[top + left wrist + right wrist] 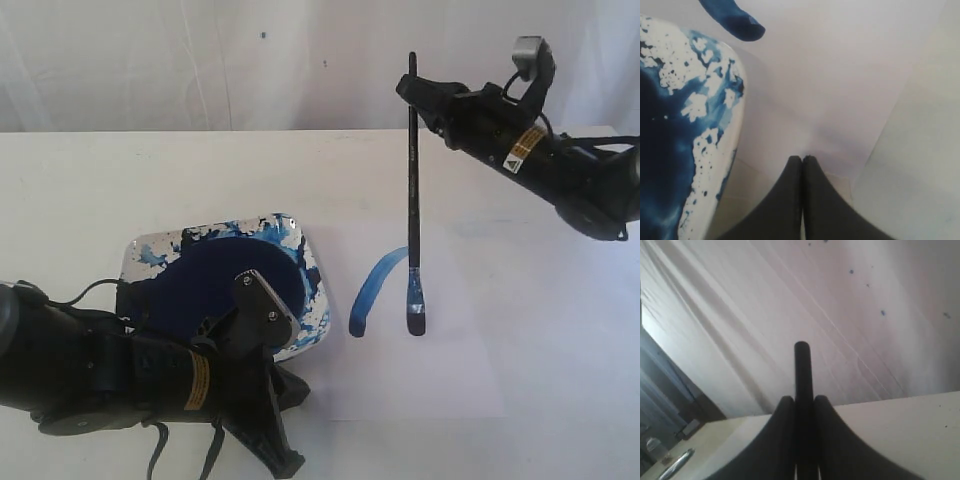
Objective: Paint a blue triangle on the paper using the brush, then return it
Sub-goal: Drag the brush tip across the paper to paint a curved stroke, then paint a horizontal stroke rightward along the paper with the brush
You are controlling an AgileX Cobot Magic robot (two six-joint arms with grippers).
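Fingers (782, 420) first: right gripper (413, 92) clenched around the brush (414, 200), pinching way up by the far end of the handle, only a short stub poking past the jaws. Left gripper (802, 159) pressed shut on nothing, sitting at the near edge of the paper (440, 380), just right of the paint dish (150, 255).

Brush position: roughly upright, bristles down over the paper, right beside the single curved stroke that makes up the blue triangle (375, 290) so far. Can't tell if the tip is actually touching.

Handling-wise: looks featherlight and thin, stiff in the handle, soft at the tip, probably a bit slick. Likely to swivel in a pinch that high. Would grab lower, nearer the ferrule, for better control.

View notes: only the exterior catches bristles, stroke and dish together. Right wrist gives just the handle end against the backdrop. Left wrist alone shows the stroke's blobby near end and the dish's speckled rim up close.
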